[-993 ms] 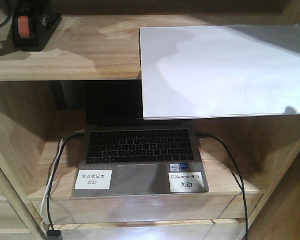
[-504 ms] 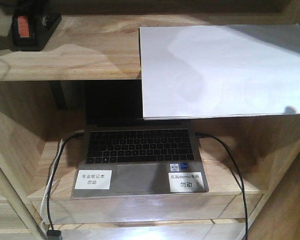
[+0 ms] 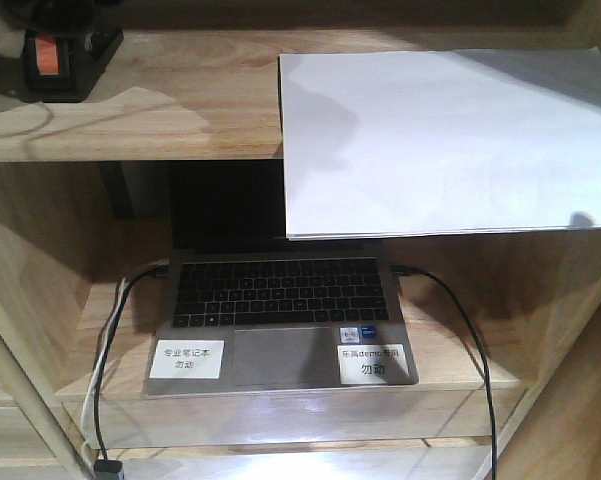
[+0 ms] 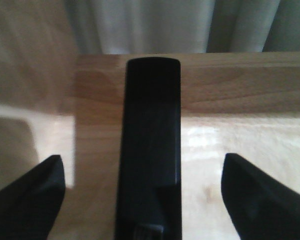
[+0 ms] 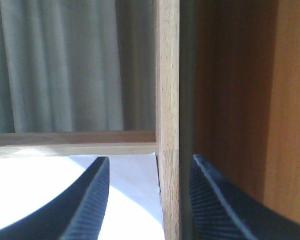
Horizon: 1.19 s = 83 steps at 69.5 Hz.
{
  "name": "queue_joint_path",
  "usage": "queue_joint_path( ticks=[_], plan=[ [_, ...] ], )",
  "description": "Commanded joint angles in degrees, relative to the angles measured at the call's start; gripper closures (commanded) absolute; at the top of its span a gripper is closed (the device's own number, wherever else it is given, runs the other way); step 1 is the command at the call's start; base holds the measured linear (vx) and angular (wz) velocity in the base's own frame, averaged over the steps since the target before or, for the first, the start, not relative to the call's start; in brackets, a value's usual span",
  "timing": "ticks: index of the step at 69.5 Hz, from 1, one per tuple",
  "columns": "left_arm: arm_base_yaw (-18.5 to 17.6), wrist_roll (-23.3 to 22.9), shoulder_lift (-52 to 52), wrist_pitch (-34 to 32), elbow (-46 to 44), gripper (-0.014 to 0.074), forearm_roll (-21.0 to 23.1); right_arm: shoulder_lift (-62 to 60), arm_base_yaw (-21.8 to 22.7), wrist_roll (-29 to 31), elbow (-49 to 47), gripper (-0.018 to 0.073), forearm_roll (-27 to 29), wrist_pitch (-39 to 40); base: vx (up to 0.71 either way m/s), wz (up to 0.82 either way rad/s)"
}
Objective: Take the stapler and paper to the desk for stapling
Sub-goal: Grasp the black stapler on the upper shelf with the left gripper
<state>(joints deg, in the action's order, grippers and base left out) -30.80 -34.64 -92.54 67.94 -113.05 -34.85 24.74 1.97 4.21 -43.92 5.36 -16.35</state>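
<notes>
- Black stapler [image 4: 150, 150] lies centred inside the released left end effector [image 4: 141, 160], long axis running up the frame.
- White paper [image 5: 35, 192] fills the lower left, by the released right end effector [image 5: 149, 159].

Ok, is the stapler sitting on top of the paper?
No, the stapler sits at the far left of the shelf, apart from the paper on the right.

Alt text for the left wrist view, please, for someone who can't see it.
A black stapler lies lengthwise between the two dark fingers of the open left end effector, touching neither, on a light wooden shelf. Pale curtain folds hang behind.
</notes>
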Motion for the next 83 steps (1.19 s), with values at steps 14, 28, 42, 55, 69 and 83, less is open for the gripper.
queue_joint_path(
  ticks=[14,28,42,55,69,83],
  plan=[
    [1.3,-0.1,0.9,-5.7,-1.5,0.0006,-0.9,1.0,0.2,0.3,-1.7,0.0214,0.1,4.0,0.00,0.00],
    [1.3,-0.1,0.9,-5.8,-1.5,0.0006,0.1,1.0,0.2,0.3,-1.7,0.0214,0.1,4.0,0.00,0.00],
    [1.3,-0.1,0.8,-5.2,-1.5,0.0006,0.5,1.0,0.2,0.3,-1.7,0.0214,0.1,4.0,0.00,0.00],
    [1.3,-0.1,-0.4,-2.6,-1.5,0.0029,2.2,1.0,0.2,0.3,-1.7,0.0214,0.1,4.0,0.00,0.00],
    [1.3,0.3,-0.6,-2.6,-1.5,0.0190,2.1,1.0,0.2,0.3,-1.7,0.0214,0.1,4.0,0.00,0.00],
    [1.3,0.3,-0.6,-1.7,-1.5,0.0519,2.1,1.0,0.2,0.3,-1.7,0.0214,0.1,4.0,0.00,0.00]
  ],
)
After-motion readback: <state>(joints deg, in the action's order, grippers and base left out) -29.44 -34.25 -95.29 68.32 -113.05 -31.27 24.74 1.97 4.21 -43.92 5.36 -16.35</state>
